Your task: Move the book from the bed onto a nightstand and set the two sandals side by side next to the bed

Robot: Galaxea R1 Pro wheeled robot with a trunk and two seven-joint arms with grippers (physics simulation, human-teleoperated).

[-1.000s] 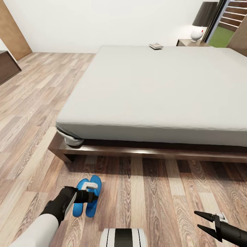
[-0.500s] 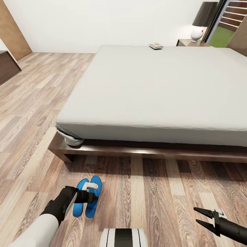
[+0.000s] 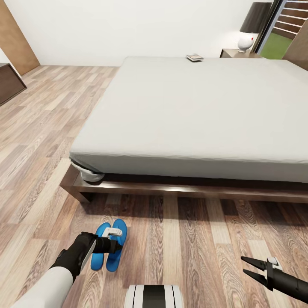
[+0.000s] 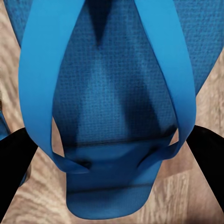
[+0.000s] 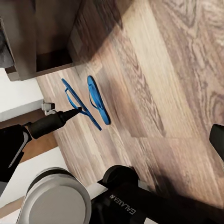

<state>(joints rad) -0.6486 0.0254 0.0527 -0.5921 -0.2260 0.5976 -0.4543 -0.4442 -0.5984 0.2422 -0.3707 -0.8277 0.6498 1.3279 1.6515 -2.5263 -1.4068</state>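
Where bed (image 3: 192, 115) ends — sandals (image 3: 109, 246) touch.

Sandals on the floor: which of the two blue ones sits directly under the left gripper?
The sandal farther from the robot's left arm, on the side toward the right arm. The left gripper hangs over it, while the other sandal lies beside it.

The scene was evenly and brightly lit. A dark shadow was cast under the bed (image 3: 192, 128) frame onto the floor (image 3: 192, 248). Soft glare was seen on the planks at left. The sandal (image 4: 112, 116) close-up was rendered slightly blurred.
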